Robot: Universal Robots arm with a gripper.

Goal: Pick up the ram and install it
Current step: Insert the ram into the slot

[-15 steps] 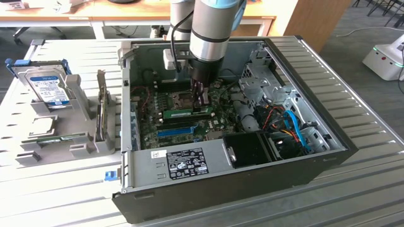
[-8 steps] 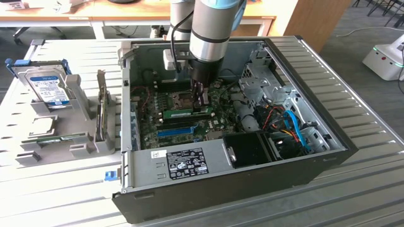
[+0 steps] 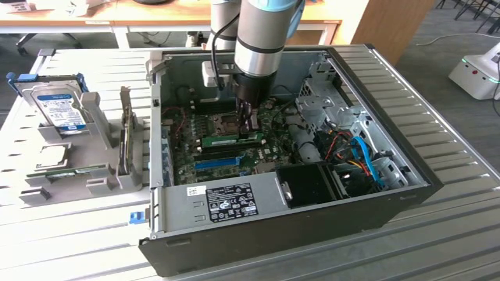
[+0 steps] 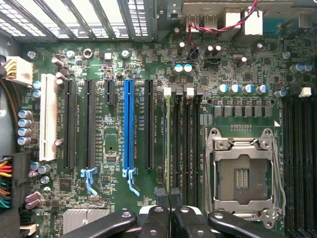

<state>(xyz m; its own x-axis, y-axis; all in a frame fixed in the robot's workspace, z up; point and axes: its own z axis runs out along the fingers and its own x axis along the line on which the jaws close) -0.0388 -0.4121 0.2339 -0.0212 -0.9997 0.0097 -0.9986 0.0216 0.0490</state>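
Observation:
The ram (image 3: 231, 140) is a slim green stick standing on its long edge on the motherboard (image 3: 187, 167) inside the open computer case. In the wrist view I look straight down its thin top edge (image 4: 165, 144), which runs along the first long black memory slot beside the blue expansion slot (image 4: 129, 124). My gripper (image 3: 251, 124) reaches down from the arm part-way along the stick. Its black fingers (image 4: 157, 218) are shut on the ram, one on each side of it.
The empty CPU socket (image 4: 242, 171) lies just beyond the memory slots. A black fan shroud (image 3: 312, 184) and blue cables (image 3: 367, 155) crowd the case at the exterior view's right. At the left, a grey rack (image 3: 93, 146) holds a hard drive (image 3: 61, 110).

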